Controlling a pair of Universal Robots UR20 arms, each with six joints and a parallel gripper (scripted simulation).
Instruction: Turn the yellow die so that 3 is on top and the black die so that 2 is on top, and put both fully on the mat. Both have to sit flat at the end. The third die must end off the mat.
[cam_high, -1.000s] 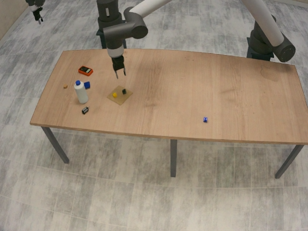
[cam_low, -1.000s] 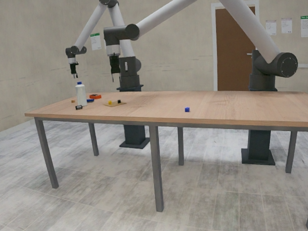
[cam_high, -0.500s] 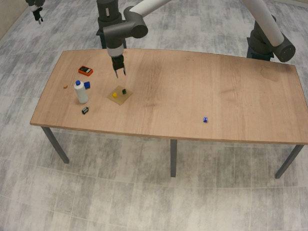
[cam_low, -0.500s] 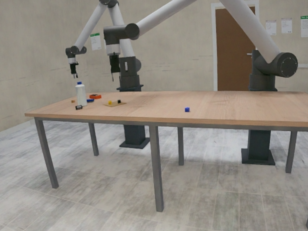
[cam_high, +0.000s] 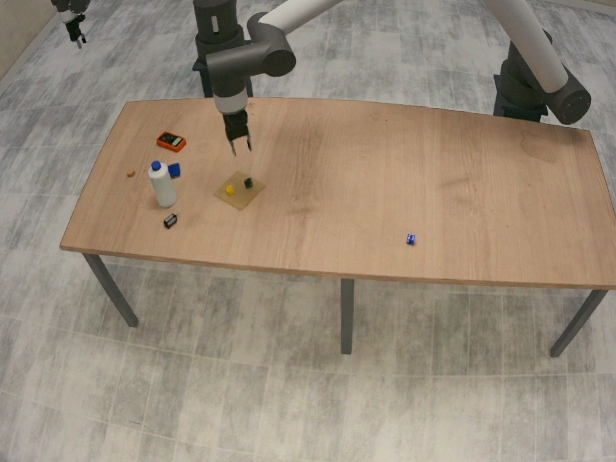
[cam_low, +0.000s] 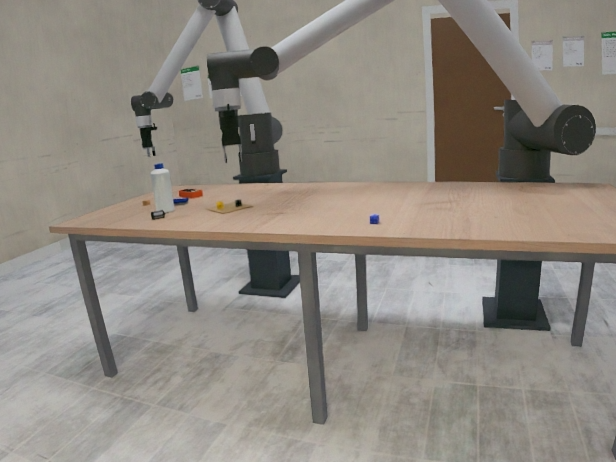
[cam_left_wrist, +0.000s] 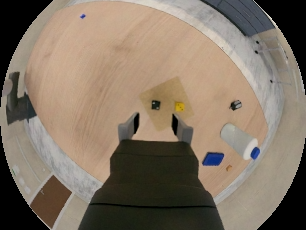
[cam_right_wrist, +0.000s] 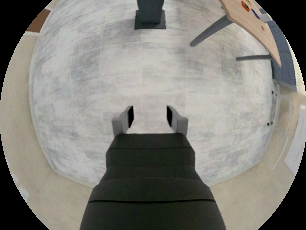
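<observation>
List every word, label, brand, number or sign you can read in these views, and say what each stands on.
No text can be read for certain.
Wall sheets: print too small to read, green headers included.
Red-orange multimeter: any markings too blurred.
White bottle: no lettering visible.

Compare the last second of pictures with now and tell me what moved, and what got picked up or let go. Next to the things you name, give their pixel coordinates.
Nothing visibly changed: nothing was taken hold of or let go. The left hand (cam_high: 241, 152) (cam_low: 233, 160) (cam_left_wrist: 155, 119) and right hand (cam_high: 81, 44) (cam_low: 151, 154) (cam_right_wrist: 149, 112) stayed put, open. The yellow die (cam_high: 229, 190) (cam_low: 220, 205) (cam_left_wrist: 179, 106) and black die (cam_high: 248, 183) (cam_low: 238, 203) (cam_left_wrist: 156, 105) stayed on the mat (cam_high: 241, 201) (cam_low: 227, 210) (cam_left_wrist: 167, 94), the blue die (cam_high: 411, 239) (cam_low: 374, 219) (cam_left_wrist: 83, 16) off it.
</observation>
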